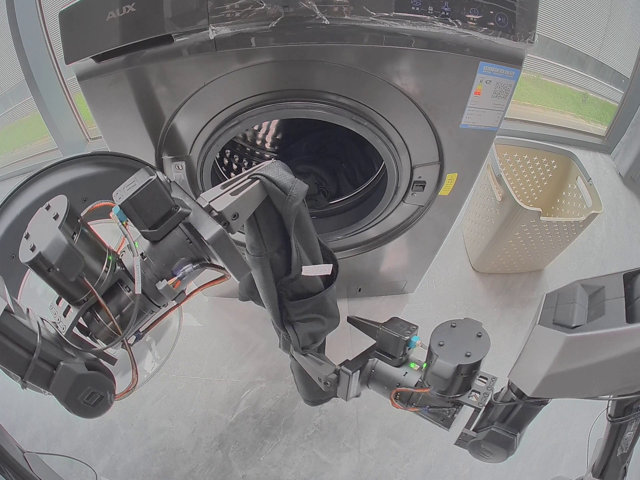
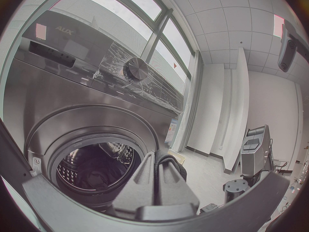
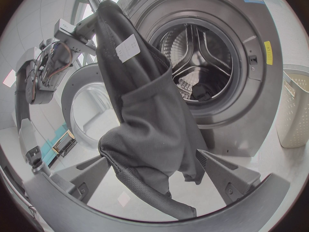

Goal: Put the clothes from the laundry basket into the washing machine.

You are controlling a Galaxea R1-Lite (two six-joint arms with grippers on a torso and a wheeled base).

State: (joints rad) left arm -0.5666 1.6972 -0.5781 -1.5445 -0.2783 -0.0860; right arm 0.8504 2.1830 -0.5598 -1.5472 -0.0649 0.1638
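A dark grey garment [image 1: 293, 261] with a white tag [image 1: 317, 269] hangs just in front of the washing machine's open drum [image 1: 313, 161]. My left gripper [image 1: 270, 178] is shut on its top edge, level with the drum mouth; the cloth [image 2: 167, 160] shows pinched between the fingers [image 2: 175, 190]. My right gripper [image 1: 337, 345] is open below, and the garment's lower end [image 3: 151, 113] hangs between its spread fingers [image 3: 225, 171]. Dark clothing [image 3: 199, 92] lies inside the drum [image 3: 199, 68]. The cream laundry basket [image 1: 533, 208] stands to the machine's right.
The round door [image 1: 73, 181] is swung open to the left of the washing machine [image 1: 400, 75], behind my left arm. Pale tiled floor lies free in front of the machine. Windows run behind and beside it.
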